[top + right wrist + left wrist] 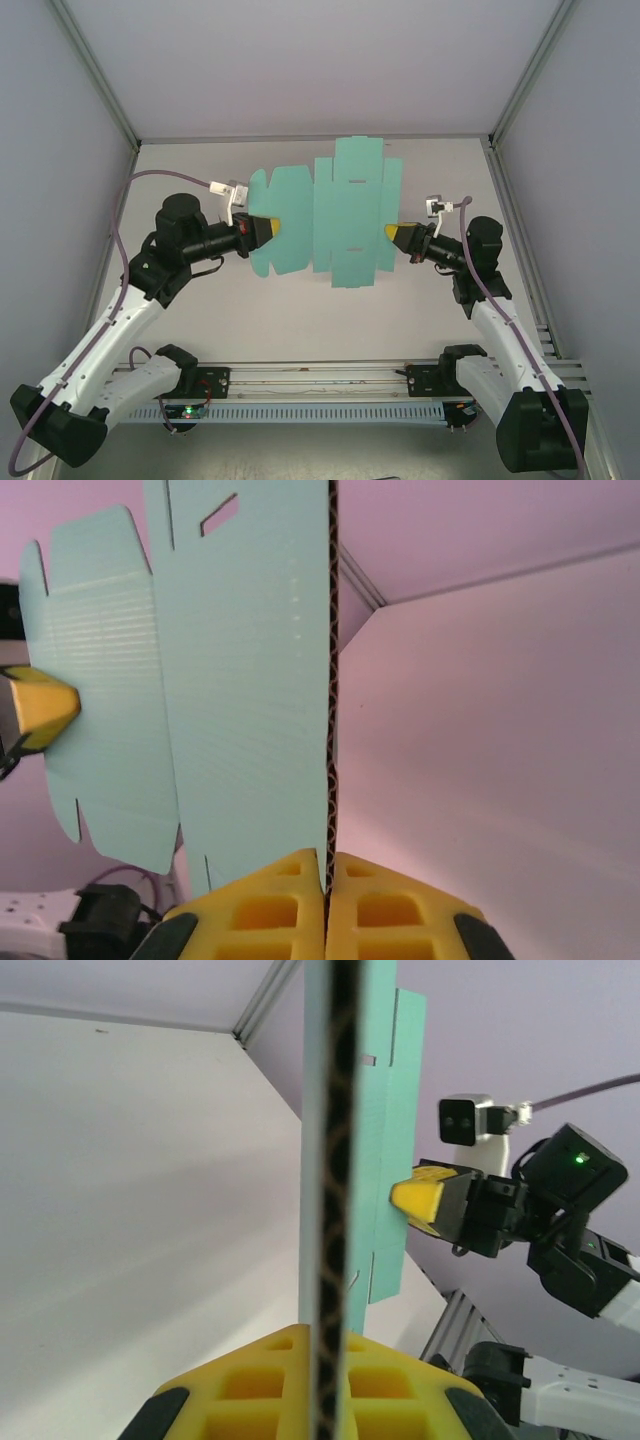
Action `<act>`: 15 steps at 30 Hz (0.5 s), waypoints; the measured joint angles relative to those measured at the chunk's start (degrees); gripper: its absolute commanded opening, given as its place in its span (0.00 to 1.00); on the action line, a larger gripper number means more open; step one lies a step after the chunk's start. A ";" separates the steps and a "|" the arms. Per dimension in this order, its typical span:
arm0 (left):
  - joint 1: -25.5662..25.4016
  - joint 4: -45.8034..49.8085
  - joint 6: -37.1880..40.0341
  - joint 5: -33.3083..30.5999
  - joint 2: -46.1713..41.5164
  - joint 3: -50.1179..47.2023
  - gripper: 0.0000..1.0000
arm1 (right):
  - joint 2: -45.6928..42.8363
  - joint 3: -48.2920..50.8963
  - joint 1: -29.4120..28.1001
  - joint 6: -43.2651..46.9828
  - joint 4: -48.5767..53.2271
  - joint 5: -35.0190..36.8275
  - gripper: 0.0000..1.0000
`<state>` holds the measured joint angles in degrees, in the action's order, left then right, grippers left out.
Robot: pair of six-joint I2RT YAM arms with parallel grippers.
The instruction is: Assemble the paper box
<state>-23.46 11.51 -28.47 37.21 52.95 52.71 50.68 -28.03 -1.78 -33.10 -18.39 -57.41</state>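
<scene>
Gripping: the sheet is pinched at both sides, with the left gripper clamped on its left edge and the right gripper clamped on its right.
Sheet: held unfolded over the table, between the arms.
Axis: the span runs gripper to gripper; the left one is nearer the top camera.
Hidden: creases are faint and the exact tilt cannot be judged.

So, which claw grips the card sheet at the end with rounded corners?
The left claw: it pinches the teal die-cut sheet on its rounded-corner end panel, while the right claw pinches the opposite, square-cornered edge.
</scene>
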 measured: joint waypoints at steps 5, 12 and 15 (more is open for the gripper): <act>0.02 0.02 -0.22 -1.53 1.70 -0.35 0.00 | -0.04 -2.51 -5.09 5.40 8.96 10.43 0.00; 0.33 -0.22 -2.23 -5.40 5.09 -2.54 0.00 | 2.49 -12.41 -27.74 19.93 28.04 55.04 0.00; 0.33 -1.14 -4.02 -6.75 6.73 -4.04 0.00 | 8.22 -15.30 -36.41 26.14 30.47 72.87 0.00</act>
<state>-23.14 10.37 -32.49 30.46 59.68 48.66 58.89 -43.33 -38.20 -6.96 12.08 15.46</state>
